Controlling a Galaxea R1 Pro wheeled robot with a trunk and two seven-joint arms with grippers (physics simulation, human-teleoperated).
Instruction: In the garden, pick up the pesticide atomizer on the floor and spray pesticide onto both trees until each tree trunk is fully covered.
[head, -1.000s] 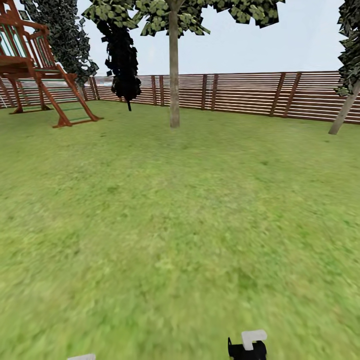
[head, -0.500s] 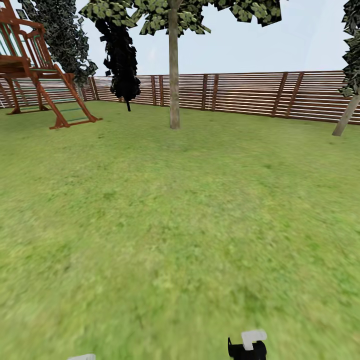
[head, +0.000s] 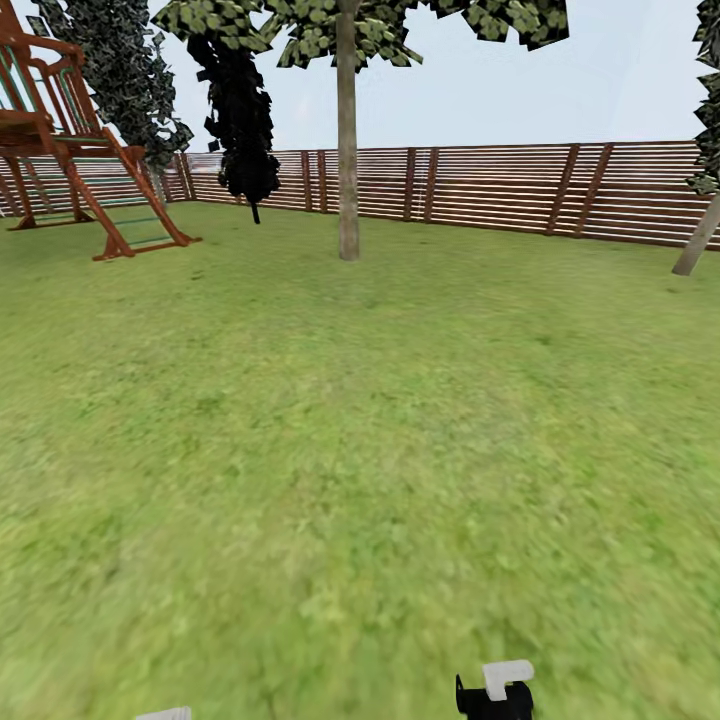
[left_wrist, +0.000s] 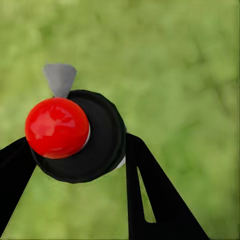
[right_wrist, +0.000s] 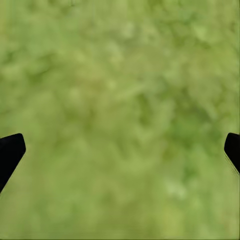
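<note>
Green lawn (head: 330, 470) spreads out under you on every side, bare grass from your feet to the far fence. Nearest you, your left end effector (left_wrist: 80, 165) is clamped on the spray bottle (left_wrist: 85, 137): seen along the fingers, it shows a round black body, a glossy red ball on top and a small grey nozzle tip, with the two dark fingers (left_wrist: 150, 200) pressed against its sides over blurred grass. From your head camera a white finger tab (head: 163, 714) of that arm shows at the bottom edge. Your right end effector (right_wrist: 120, 150) is spread wide with nothing between its tips, only grass beyond; from the head it shows as a black block with a white tab (head: 495, 690).

Farther off, straight ahead, one tree (head: 348, 150) stands alone on the lawn, its bare grey-brown trunk upright, blocky green leaves above. A second trunk (head: 697, 240) leans at the right edge. To the left stand a red-brown wooden play frame (head: 75, 150) and dark narrow trees (head: 240, 120). A brown slatted fence (head: 500, 190) closes the back.
</note>
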